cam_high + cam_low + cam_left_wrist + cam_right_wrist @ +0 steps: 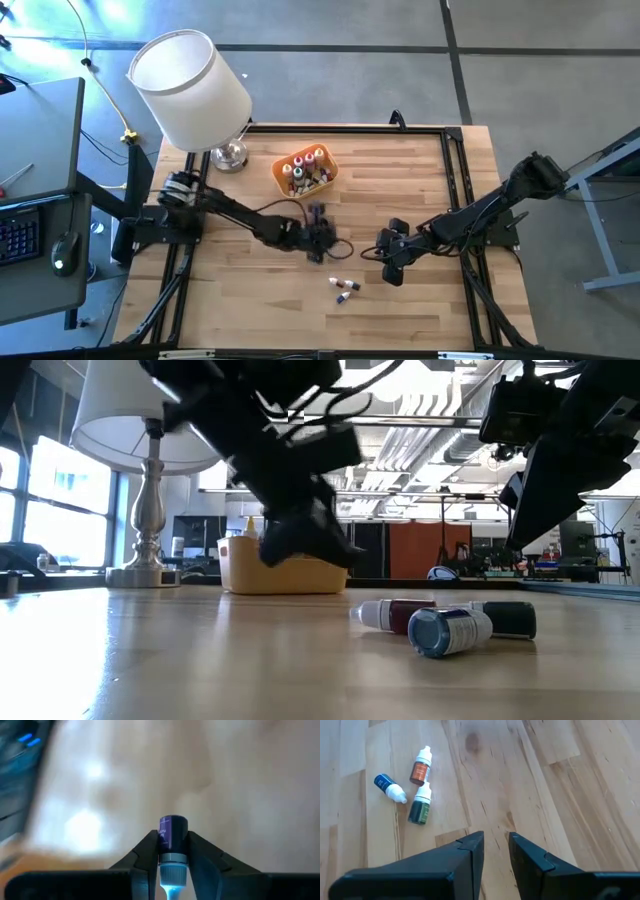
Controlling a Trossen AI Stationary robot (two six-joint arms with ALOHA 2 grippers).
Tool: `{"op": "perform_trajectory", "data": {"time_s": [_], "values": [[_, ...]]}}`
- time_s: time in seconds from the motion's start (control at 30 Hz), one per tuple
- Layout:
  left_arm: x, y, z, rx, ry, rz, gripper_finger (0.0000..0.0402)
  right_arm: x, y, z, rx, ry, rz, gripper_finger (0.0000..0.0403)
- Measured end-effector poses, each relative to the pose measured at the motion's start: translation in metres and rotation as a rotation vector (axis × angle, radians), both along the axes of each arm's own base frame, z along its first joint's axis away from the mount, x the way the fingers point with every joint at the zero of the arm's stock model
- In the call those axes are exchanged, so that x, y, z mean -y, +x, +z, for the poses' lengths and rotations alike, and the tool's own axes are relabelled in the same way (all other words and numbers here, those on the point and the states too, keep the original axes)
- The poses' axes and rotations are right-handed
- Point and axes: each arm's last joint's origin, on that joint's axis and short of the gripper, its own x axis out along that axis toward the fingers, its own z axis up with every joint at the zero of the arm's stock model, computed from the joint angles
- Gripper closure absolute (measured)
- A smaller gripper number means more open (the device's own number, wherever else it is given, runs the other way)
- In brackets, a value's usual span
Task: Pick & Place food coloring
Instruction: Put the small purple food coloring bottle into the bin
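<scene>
Nearest the lens, a purple bottle (172,840) sits clamped between my left gripper (172,857) fingers, long axis in line with them; the orange tray (305,170) of bottles lies just beyond, on the lamp (190,90) side; my right gripper (496,851), jaws slightly apart and empty, hovers near three loose bottles (412,782) lying flat on the wooden table (420,310); office room behind.

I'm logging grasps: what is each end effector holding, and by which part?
Left end effector grips a purple bottle at its neck, near the cap. Right end effector holds nothing.
</scene>
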Motion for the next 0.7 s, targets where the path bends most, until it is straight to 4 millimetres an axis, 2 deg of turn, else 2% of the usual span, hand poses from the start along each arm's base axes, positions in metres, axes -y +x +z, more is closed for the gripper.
{"op": "perform_trajectory", "data": {"time_s": [0.17,0.37,0.53,0.7], "values": [[-0.040,-0.017,0.027,-0.076,0.132,0.205,0.0321,0.000,0.000,0.000,0.002,0.001,0.000,0.0320],[-0.102,-0.022,0.044,-0.010,0.049,0.399,0.0320,0.000,0.000,0.000,0.001,0.001,0.000,0.0320],[-0.140,-0.023,0.036,0.002,-0.151,0.430,0.0318,0.000,0.000,0.000,0.000,0.000,0.001,0.0320],[-0.158,-0.024,0.021,-0.035,-0.172,0.477,0.0297,0.000,0.000,0.000,0.001,-0.002,0.003,0.0320]]}}
